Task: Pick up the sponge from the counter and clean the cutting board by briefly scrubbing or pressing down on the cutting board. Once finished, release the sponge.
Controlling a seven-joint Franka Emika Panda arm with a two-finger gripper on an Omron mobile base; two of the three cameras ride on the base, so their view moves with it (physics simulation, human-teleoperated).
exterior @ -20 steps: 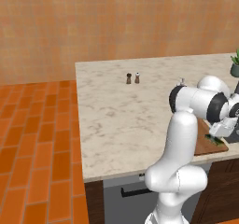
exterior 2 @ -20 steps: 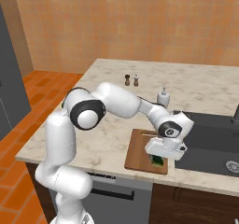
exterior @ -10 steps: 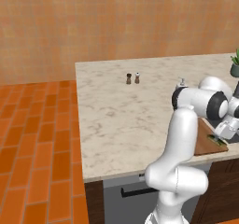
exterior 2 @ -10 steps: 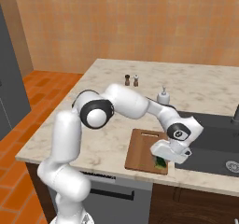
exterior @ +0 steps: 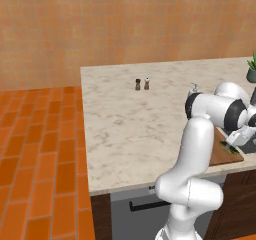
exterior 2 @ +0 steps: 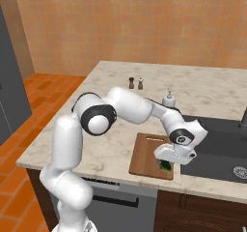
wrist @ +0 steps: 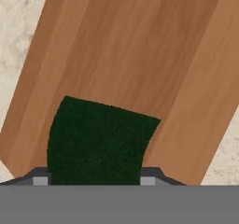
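Observation:
The cutting board (exterior 2: 146, 152) is a reddish-brown wooden slab lying on the beige marble counter (exterior 2: 110, 140) near its front edge, just left of the sink. My gripper (exterior 2: 167, 164) points down over the board's near right corner, shut on the dark green sponge (exterior 2: 165, 166), which rests against the wood. From the left base view, the sponge (exterior: 228, 148) peeks out under the gripper (exterior: 234, 145) on the board (exterior: 219, 155). In the hand view the sponge (wrist: 98, 141) sits between my fingertips (wrist: 41, 179), with the board (wrist: 140, 55) behind it.
Two small shakers (exterior 2: 135, 83) stand toward the back of the counter, and a soap dispenser (exterior 2: 168, 99) stands behind the board. The dark sink basin (exterior 2: 219, 146) lies right of the board. A potted plant (exterior: 251, 69) stands at the far right.
The gripper with the sponge has slid over the near right part of the board, first toward the sink, then a little back. The forearm has swung along with it.

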